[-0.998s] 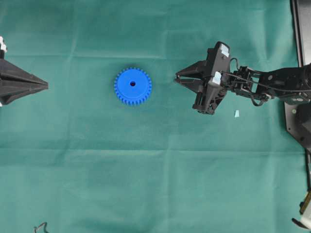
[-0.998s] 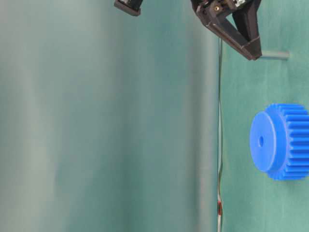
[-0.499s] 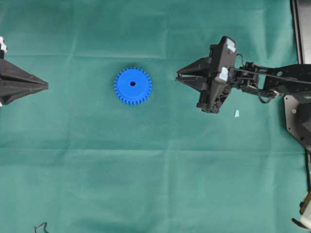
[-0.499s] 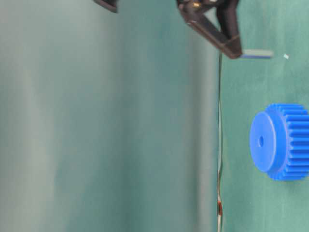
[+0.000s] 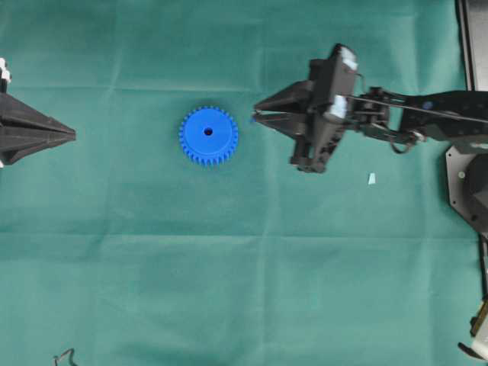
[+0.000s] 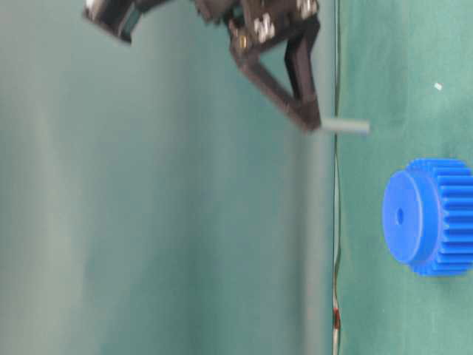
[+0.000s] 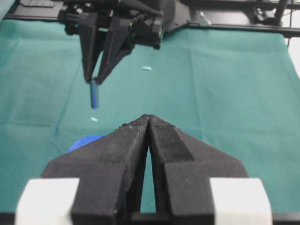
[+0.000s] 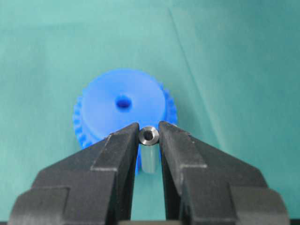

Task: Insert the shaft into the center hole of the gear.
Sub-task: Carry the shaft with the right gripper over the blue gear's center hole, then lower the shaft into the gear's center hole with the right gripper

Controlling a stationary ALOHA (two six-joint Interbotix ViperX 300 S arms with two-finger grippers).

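Whole tabletop (image 5: 229, 267) is covered in a green cloth with fold creases running across it. There's a tiny pale blue scrap (image 5: 371, 178) lying on it over on the right side of the overhead view, plus a bit of dark wire (image 5: 64, 356) poking in at the bottom left corner.

Robotics lab bench. Shown by: creased green cloth (image 5: 229, 290) spread over the whole work surface and up the backdrop; black metal frame rails (image 7: 234, 26) along the far edge; black mounting plate (image 5: 467, 183) bolted at one side; loose cable (image 5: 62, 356) at a corner.
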